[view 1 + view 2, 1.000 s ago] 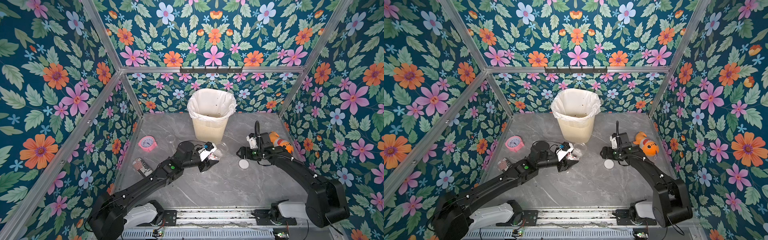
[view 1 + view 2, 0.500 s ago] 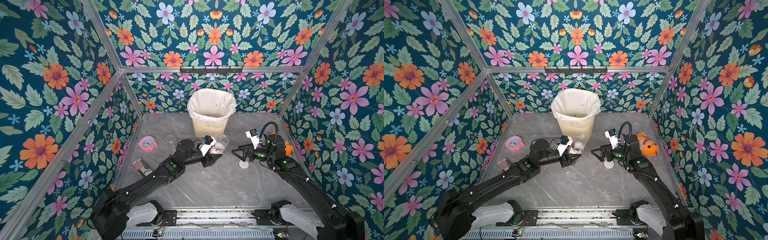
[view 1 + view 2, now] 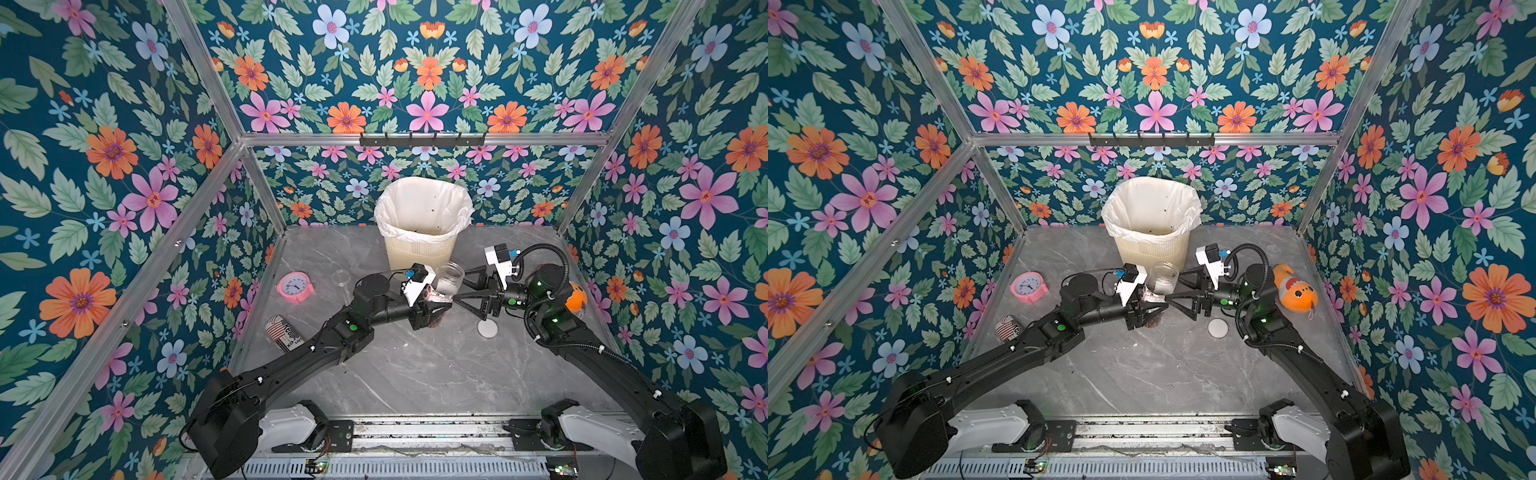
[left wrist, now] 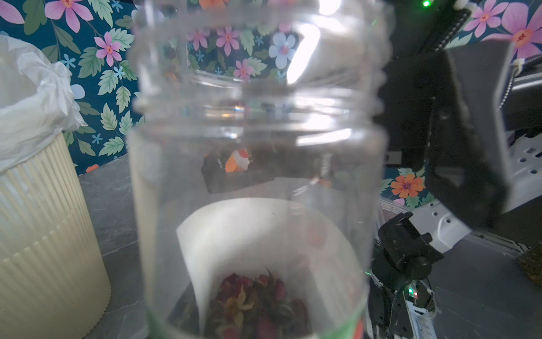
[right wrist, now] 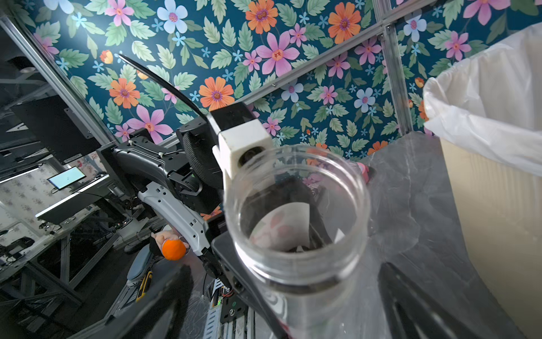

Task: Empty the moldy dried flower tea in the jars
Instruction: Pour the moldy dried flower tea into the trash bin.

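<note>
My left gripper is shut on the lower part of a clear, lidless jar, which tilts with its mouth up towards the back. Reddish-brown dried flower tea lies at the jar's bottom behind a white label. My right gripper is open wide, level with the jar's mouth end. Its fingers stand on either side of the jar without closing on it. A white lid lies flat on the table below the right gripper. A clear glass stands left of the left wrist.
A cream ribbed bin with a white liner stands right behind the jar at the back wall. A pink clock and a striped can sit on the left. An orange toy fish lies behind the right arm.
The right gripper rose from beside the white lid, turned to face the jar, opened wide and moved left up to it. The left gripper lifted the jar slightly towards the bin.
</note>
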Tool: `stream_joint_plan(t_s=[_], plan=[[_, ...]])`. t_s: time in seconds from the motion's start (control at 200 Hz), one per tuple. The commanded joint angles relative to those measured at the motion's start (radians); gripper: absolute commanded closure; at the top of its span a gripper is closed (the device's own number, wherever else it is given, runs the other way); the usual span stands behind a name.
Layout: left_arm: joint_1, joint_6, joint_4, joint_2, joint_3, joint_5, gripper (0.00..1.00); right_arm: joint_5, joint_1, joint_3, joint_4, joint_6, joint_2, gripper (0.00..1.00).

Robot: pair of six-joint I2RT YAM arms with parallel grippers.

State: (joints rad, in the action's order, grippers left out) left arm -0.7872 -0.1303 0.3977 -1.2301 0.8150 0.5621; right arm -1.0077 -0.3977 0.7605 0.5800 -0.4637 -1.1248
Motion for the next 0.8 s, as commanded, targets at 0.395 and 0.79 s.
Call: stream_joint_plan(t_s=[0.395, 0.79], plan=[[-0.036, 0.015, 0.150, -0.002, -0.029, -0.294, 0.47, 0.372, -0.125, 0.048, 0.018, 0.038, -0.062, 0.01], [-0.049, 0.031, 0.196, -0.005, -0.047, -0.265, 0.46, 0.413, -0.152, 0.062, 0.015, 0.041, -0.101, 0.11]])
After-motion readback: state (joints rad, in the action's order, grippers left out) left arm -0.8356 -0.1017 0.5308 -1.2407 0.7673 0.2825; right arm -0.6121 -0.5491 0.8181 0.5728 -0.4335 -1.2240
